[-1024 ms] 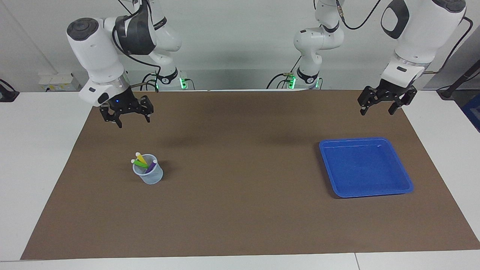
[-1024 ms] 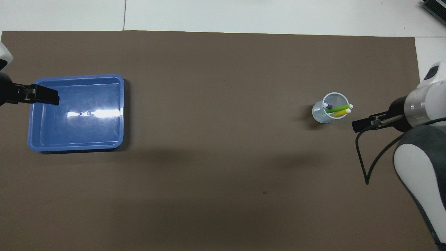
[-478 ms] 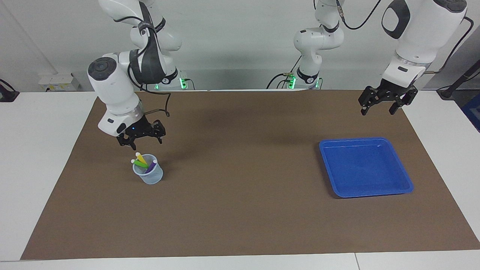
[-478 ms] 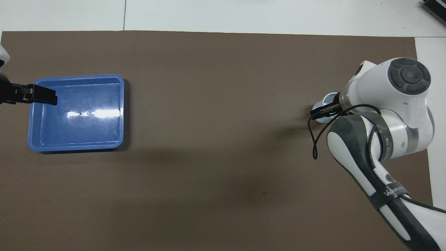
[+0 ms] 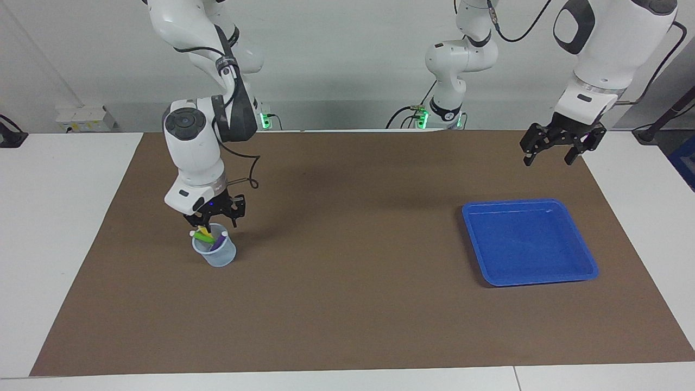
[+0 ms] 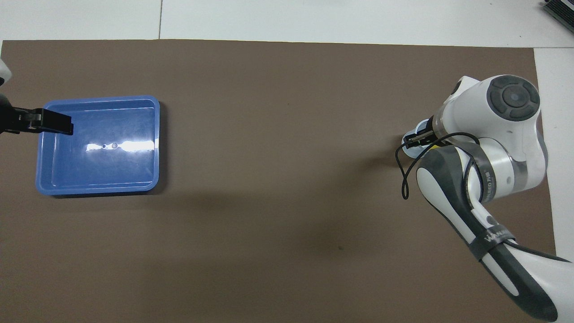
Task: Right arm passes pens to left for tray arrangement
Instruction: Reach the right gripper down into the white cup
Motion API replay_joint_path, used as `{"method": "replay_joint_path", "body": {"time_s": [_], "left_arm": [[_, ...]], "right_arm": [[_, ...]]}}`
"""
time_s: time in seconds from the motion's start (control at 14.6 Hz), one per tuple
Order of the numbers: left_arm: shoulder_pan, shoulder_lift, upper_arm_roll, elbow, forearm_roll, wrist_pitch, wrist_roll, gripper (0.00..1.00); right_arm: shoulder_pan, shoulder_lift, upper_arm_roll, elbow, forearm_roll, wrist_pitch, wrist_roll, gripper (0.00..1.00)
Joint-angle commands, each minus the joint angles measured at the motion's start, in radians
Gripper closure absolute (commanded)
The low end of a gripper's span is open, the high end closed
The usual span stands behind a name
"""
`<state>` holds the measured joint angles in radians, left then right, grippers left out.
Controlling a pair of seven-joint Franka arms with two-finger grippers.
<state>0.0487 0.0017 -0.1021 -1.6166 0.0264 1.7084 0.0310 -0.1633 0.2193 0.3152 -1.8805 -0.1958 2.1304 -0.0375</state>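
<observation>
Facing view. Brown mat (image 5: 347, 304) covers most of the white table (image 5: 59, 217). Right arm (image 5: 198, 146) reaches down toward the right arm's end of the mat; small blue light on its wrist. Right gripper (image 5: 213, 221) sits at the mouth of a small see-through bluish cup (image 5: 216, 254), down among the tops of the pens (image 5: 209, 237). Three slim pens stand slanted in the cup: a yellow one, a bright green one, a purple one, each with whitish ends. The yellow pen's top is right at the fingertips. Cannot tell whether the fingers are clamped on it or just around it.

Blue tray (image 5: 589, 271) lies flat toward the left arm's end of the mat, well apart from the cup. Shallow, roughly square, rounded corners, raised rim, nothing in it. Left arm (image 5: 602, 60) waits; left gripper (image 5: 547, 158) hangs in the air over its own end of the mat, fingers spread apart, holding nothing.

Overhead view. Right arm (image 6: 493, 143) covers part of the cup (image 6: 410, 137); some of its rim and side shows around the gripper. Pens hidden here but for a bit of the yellow one. Right gripper (image 6: 412, 142) shows only as a dark tip over the cup. Tray (image 6: 154, 134) sits near the mat's edge at the left arm's end, shiny floor with a bright glare. Left gripper (image 6: 58, 124) overlaps the tray's rim from above.
</observation>
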Motion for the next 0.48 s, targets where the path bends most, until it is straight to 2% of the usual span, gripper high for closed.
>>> {"method": "replay_joint_path", "body": {"time_s": [0.0, 0.27, 0.41], "left_arm": [[0.0, -0.023, -0.002, -0.023, 0.015, 0.007, 0.01, 0.0], [0.016, -0.023, 0.002, -0.02, 0.015, -0.004, 0.017, 0.0], [0.017, -0.026, 0.004, -0.023, 0.015, -0.01, 0.017, 0.0]], "right_arm": [[0.002, 0.031, 0.007, 0.031, -0.034, 0.022, 0.031, 0.39], [0.004, 0.049, 0.007, 0.029, -0.056, 0.035, 0.05, 0.48], [0.007, 0.054, 0.007, 0.029, -0.056, 0.037, 0.054, 0.5]]}}
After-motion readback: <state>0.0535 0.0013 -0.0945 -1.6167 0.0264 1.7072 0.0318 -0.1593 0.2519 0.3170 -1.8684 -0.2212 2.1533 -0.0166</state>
